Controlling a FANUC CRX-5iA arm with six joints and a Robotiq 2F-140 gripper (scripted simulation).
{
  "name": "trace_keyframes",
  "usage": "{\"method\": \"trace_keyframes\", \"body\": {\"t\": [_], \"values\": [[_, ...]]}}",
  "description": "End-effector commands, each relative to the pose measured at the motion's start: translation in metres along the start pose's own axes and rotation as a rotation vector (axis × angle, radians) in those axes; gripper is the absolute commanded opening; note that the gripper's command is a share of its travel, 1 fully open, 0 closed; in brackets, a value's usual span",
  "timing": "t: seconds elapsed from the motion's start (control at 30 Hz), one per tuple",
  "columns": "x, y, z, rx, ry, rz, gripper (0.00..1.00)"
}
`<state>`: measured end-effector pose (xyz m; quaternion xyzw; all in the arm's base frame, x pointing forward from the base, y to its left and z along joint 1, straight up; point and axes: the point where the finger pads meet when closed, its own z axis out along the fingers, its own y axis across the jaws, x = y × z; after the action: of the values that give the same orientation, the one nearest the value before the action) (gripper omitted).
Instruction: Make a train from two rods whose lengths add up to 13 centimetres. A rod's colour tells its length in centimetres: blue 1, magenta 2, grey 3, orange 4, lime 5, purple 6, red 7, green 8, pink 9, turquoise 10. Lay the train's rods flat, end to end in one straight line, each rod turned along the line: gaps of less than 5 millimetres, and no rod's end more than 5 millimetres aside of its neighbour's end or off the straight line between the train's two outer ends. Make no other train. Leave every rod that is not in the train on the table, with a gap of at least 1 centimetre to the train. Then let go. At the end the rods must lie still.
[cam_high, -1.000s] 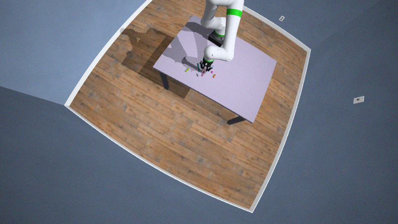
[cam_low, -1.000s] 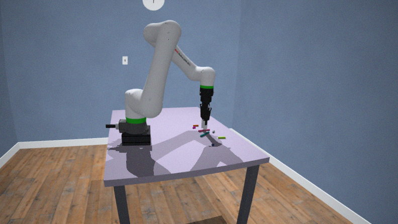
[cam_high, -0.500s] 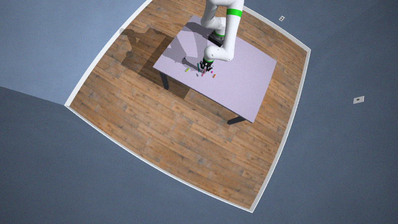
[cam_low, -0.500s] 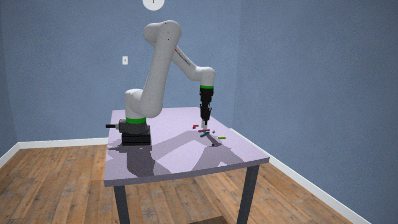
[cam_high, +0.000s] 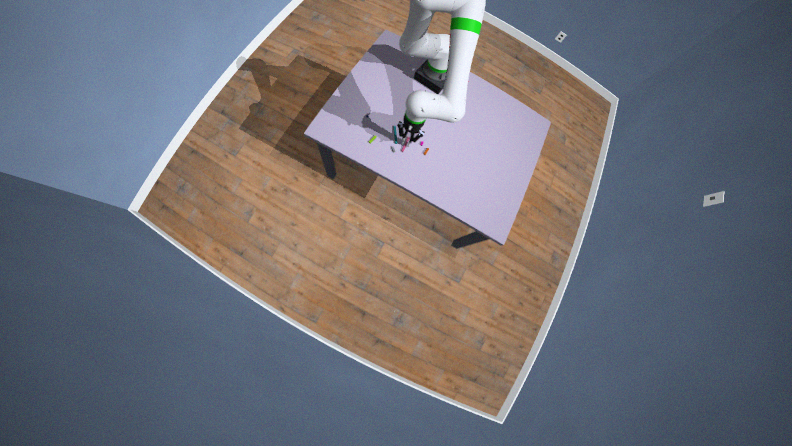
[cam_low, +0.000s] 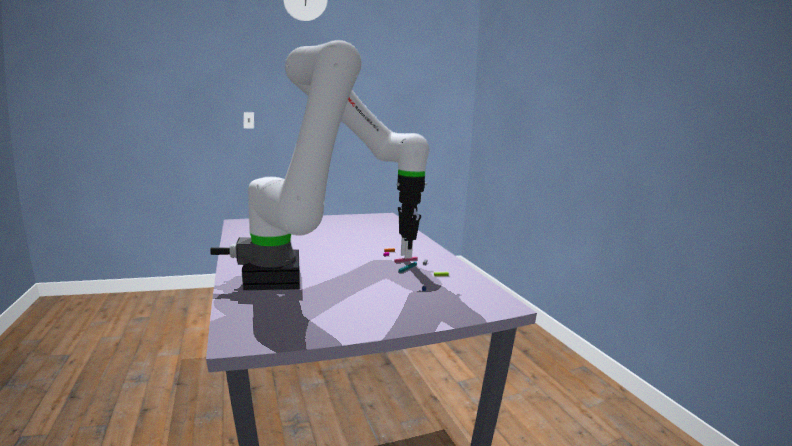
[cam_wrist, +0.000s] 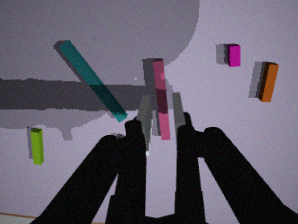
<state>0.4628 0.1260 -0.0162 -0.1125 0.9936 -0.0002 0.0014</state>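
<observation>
we see the gripper (cam_wrist: 160, 125) partly closed, straddling the pink rod (cam_wrist: 160, 96) on the matte lilac surface (cam_wrist: 253, 10), gripping nothing yet. we judge a skewed closure could twist this smooth square bar towards the turquoise rod (cam_wrist: 89, 79); its partner, the orange rod (cam_wrist: 268, 82), lies well apart.

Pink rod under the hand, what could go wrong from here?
1. The hand is open only narrowly around the pink rod. A small sideways error could put a finger on top of the rod instead of beside it.
2. The turquoise rod ends close to that finger and might get nudged.
3. The fingers sit toward the pink rod's near end, so it may tilt when lifted, which would spoil its line-up with the orange rod.
</observation>
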Motion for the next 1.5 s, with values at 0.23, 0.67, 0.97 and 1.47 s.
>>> {"method": "trace_keyframes", "body": {"t": [0.23, 0.67, 0.97, 1.47], "values": [[0.000, 0.000, 0.006, 0.000, 0.000, 0.000, 0.15], [0.000, 0.000, 0.015, 0.000, 0.000, 0.000, 0.15], [0.000, 0.000, 0.016, 0.000, 0.000, 0.000, 0.15], [0.000, 0.000, 0.016, 0.000, 0.000, 0.000, 0.15]]}}
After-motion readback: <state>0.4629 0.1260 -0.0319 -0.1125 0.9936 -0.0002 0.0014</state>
